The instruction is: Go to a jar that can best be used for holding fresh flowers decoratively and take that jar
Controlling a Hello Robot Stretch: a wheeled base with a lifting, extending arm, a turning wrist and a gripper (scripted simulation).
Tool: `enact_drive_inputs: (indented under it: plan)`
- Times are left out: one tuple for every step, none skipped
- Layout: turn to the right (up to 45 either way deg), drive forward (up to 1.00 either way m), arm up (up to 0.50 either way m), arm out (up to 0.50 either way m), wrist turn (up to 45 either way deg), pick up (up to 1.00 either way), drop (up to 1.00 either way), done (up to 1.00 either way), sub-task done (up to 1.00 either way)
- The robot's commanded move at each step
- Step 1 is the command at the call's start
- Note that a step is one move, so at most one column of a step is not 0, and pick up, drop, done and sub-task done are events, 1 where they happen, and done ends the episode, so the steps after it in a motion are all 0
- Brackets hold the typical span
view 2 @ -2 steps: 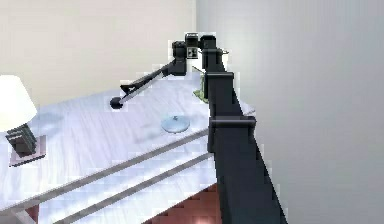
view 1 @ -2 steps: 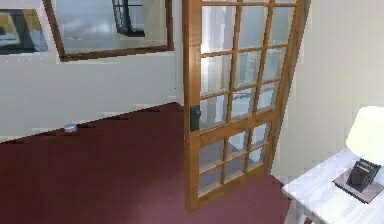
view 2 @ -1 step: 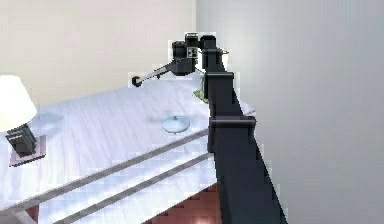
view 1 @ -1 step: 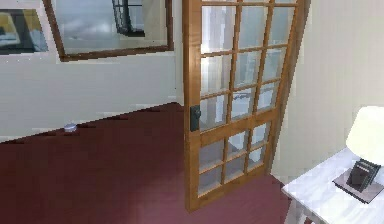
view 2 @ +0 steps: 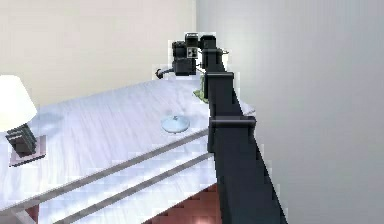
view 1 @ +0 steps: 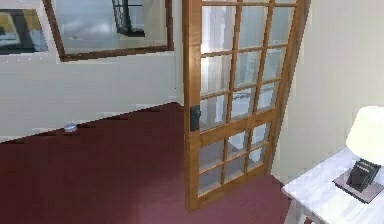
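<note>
The end effector reached beyond the counter's pale dish. Whether it held anything was unclear, and taking the jar seemingly remained.

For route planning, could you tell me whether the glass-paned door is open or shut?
Open: the door stands angled out from the wall, its bottom edge crossing the red floor.

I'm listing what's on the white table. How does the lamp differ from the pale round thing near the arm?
Height: the lamp stands tall; the round thing lies low and flat. Colour: the lamp has a white shade over a dark base; the round thing is pale blue. Place: the lamp sits on a dark pad at the arm side view's left; the round thing lies near the arm. Both rest on the table.
</note>
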Motion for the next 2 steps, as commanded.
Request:
enact_drive_inputs:
  plan:
    - [0.0,0.0,-0.3,0.0,0.0,0.0,0.0,0.0,0.0]
    - [0.0,0.0,0.0,0.0,0.0,1.0,0.0,0.0,0.0]
